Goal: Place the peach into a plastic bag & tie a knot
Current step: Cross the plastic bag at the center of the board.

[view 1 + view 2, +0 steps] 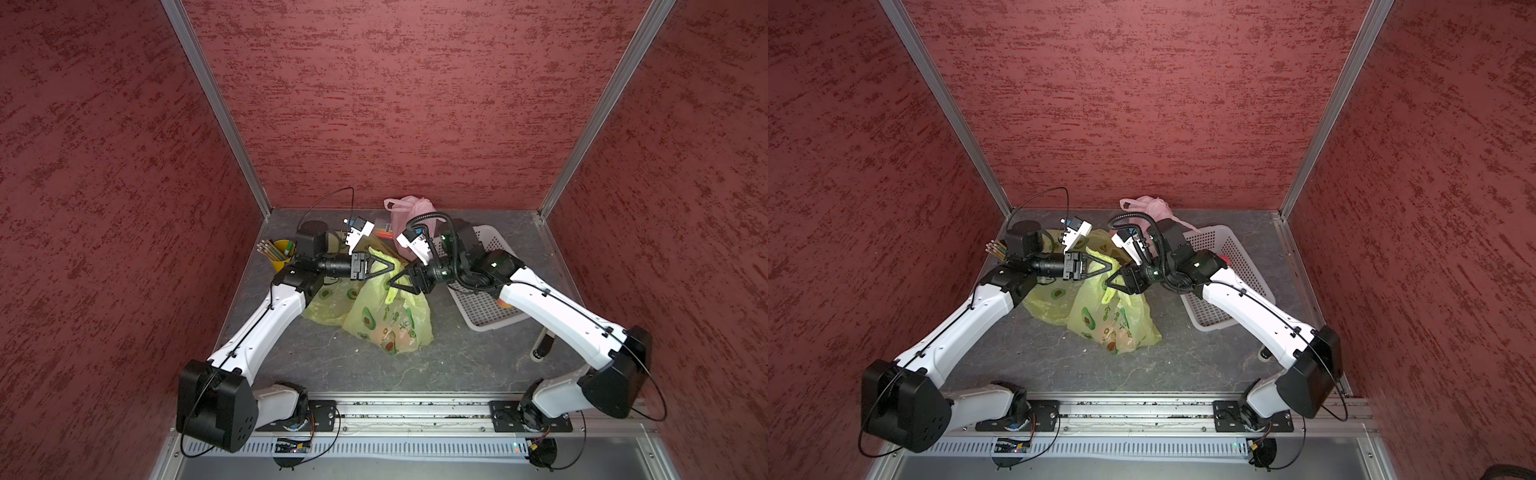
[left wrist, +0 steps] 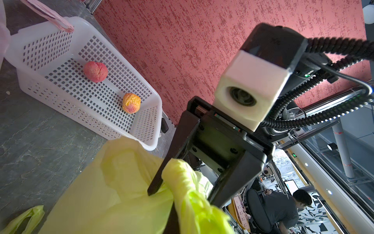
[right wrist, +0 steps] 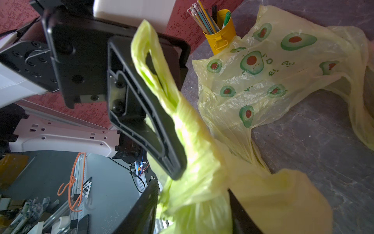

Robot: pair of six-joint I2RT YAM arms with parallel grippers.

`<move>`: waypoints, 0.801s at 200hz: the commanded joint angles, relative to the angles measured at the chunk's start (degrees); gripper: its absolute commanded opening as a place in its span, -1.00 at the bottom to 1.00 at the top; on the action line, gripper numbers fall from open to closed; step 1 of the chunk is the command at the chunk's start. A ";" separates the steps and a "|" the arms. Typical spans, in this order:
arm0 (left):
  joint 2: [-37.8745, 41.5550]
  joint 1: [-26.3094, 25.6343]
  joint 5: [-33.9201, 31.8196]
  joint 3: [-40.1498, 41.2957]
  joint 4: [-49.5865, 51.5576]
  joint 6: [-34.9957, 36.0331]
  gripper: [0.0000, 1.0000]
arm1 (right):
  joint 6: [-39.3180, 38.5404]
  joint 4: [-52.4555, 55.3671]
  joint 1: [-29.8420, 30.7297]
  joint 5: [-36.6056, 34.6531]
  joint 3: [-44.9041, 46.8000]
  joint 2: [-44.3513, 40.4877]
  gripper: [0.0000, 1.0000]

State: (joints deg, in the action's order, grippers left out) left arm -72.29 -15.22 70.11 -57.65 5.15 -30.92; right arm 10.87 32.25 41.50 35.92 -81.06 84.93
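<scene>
Left of centre in both top views, at the table's (image 1: 332,365) edge: yellow pencil cup (image 1: 282,249), upright, full of pencils and a green pen.

Just right of it, left gripper (image 1: 395,263), reaching toward mid-frame, pressed together on a raised handle strip of the plastic bag (image 1: 386,320). In the right wrist view, handle loop lying along its black fingers.

Below, flat on the table, a second bag (image 1: 328,305) of the same yellow avocado print, partly under the first.

Centre frame: plastic bag standing on the table, body slumped, top pulled up between both tools. Warm orange-pink patch behind the film low in the bag; fruit or print, cannot tell.

Right of centre: right gripper (image 1: 390,286), tip to tip with the left, fingers parted, a bunched yellow handle between them, against one finger and not squeezed.

Behind, near the back wall: pink bag (image 1: 409,216), knotted.

Further right, partly under the right arm: white perforated basket (image 1: 482,309). In the left wrist view, red peach (image 2: 95,71) and orange peach (image 2: 131,103) on the basket floor, well apart from each other, outside the plastic bag.
</scene>
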 commanded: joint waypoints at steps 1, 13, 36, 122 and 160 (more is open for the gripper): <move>-0.64 0.90 -1.50 -0.14 -1.78 -0.59 -1.00 | 0.30 -0.29 0.60 1.87 0.07 1.39 -0.08; -0.87 0.91 -1.83 -0.10 -1.89 -0.85 -1.00 | 0.77 -0.84 0.84 1.90 0.09 1.79 -0.09; -1.18 0.90 -2.39 0.33 -2.69 -1.71 -1.00 | 1.90 -2.60 1.32 1.54 0.06 2.36 -0.28; 2.93 3.71 -2.25 6.70 -0.66 0.93 0.26 | 1.95 -3.98 -0.73 2.33 -0.15 0.01 -1.00; 8.46 2.02 -2.69 9.84 1.86 5.95 0.32 | 2.95 -5.61 -2.46 7.22 -0.93 -1.34 -1.00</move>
State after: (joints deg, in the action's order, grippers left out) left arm -67.81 -12.23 67.33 -48.71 5.61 -29.52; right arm 13.32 29.69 39.99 38.81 -81.03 85.91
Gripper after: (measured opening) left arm 0.659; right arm 0.044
